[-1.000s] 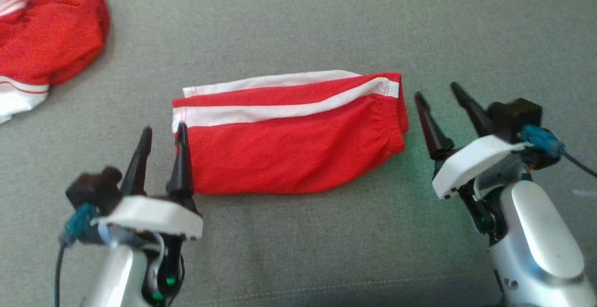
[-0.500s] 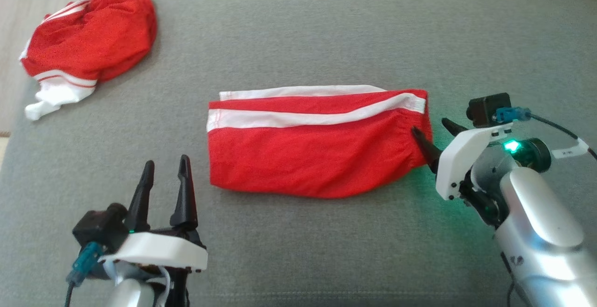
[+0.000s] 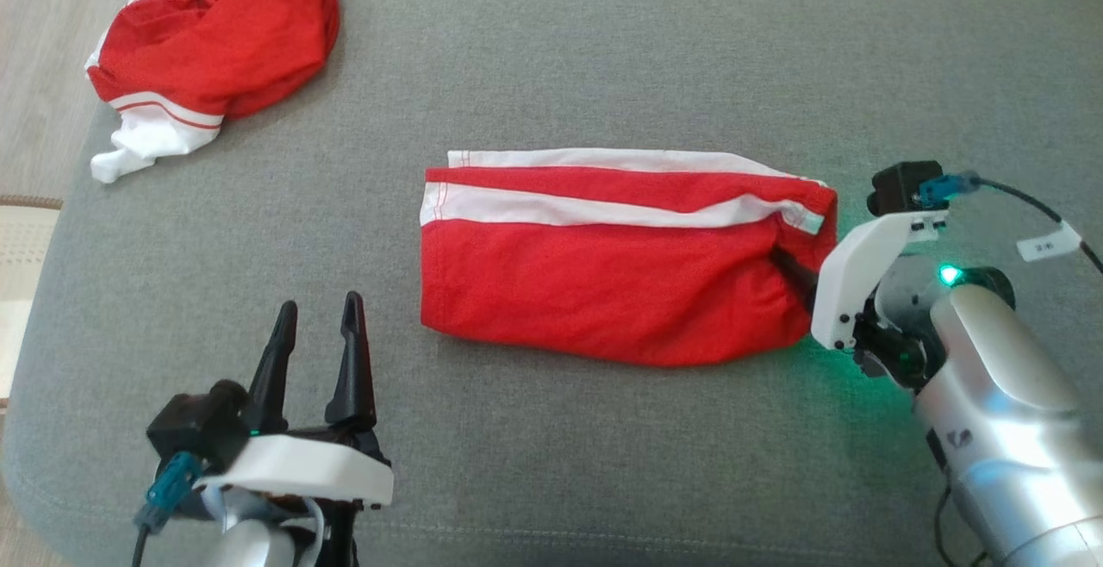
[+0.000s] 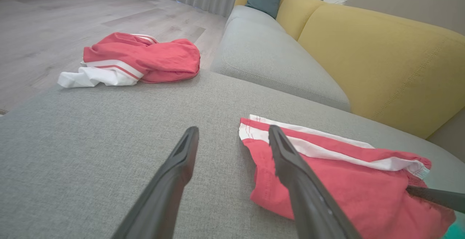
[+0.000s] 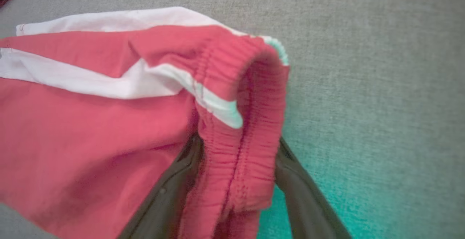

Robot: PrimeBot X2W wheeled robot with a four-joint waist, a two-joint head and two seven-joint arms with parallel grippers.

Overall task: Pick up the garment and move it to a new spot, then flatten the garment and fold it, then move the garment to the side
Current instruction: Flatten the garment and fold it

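Observation:
The garment [image 3: 603, 274], red shorts with white side stripes, lies folded flat in the middle of the grey cushion [image 3: 560, 59]. My right gripper [image 3: 797, 270] is at its right end, open, with the gathered waistband [image 5: 239, 130] bunched between its two fingers [image 5: 290, 173]; the tips are hidden by cloth. My left gripper [image 3: 319, 307] stands open near the front left, a short way off the garment's left edge and touching nothing. In the left wrist view the left gripper [image 4: 233, 130] points past the garment's [image 4: 345, 181] striped corner.
A second red and white garment [image 3: 215, 41] lies crumpled at the cushion's far left corner, also seen from the left wrist [image 4: 145, 57]. Wooden floor [image 3: 34, 50] lies beyond the left edge. A yellow sofa back [image 4: 381, 57] rises behind the cushion.
The head camera has shifted. My right gripper has pushed left onto the garment's waistband end, coming down around it. My left gripper has drawn back from the garment's left edge.

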